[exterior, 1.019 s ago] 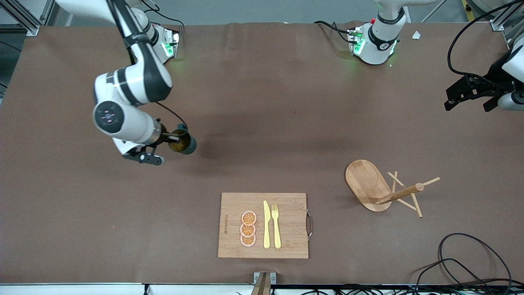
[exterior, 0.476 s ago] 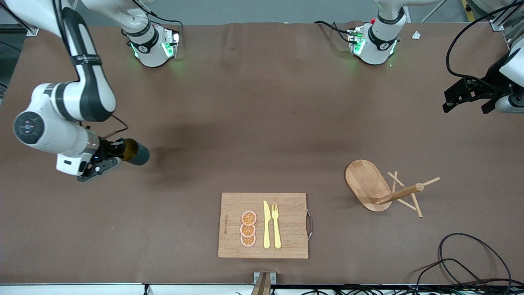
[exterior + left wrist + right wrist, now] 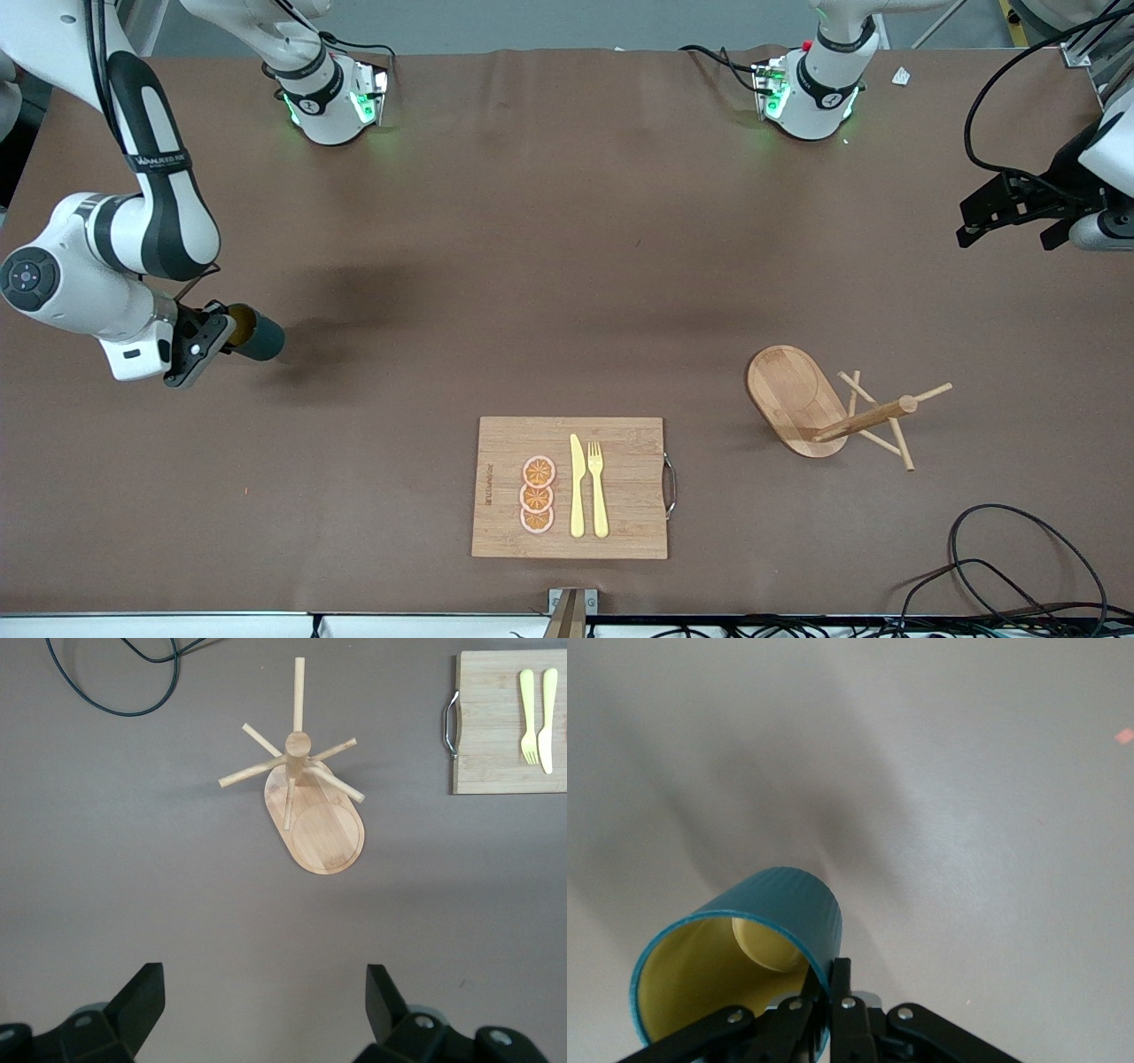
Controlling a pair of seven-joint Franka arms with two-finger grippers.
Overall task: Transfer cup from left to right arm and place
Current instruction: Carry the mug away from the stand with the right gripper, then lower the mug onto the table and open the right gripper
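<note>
The cup (image 3: 260, 338) is dark teal outside and yellow inside (image 3: 709, 974). It hangs tilted on its side over the brown table near the right arm's end. My right gripper (image 3: 229, 330) is shut on its rim, one finger inside and one outside the wall (image 3: 831, 976). The cup's handle is hidden. My left gripper (image 3: 1008, 226) waits in the air over the left arm's end of the table. It is open with nothing between its fingers (image 3: 264, 985).
A wooden cutting board (image 3: 620, 496) with orange slices (image 3: 537, 494), a yellow knife (image 3: 577, 487) and a fork (image 3: 598, 487) lies near the front edge. A wooden mug tree (image 3: 819, 408) stands toward the left arm's end. Black cables (image 3: 1001, 558) lie at the front corner.
My right arm has swung toward its own end of the table, carrying the cup with it. The left gripper has barely shifted.
</note>
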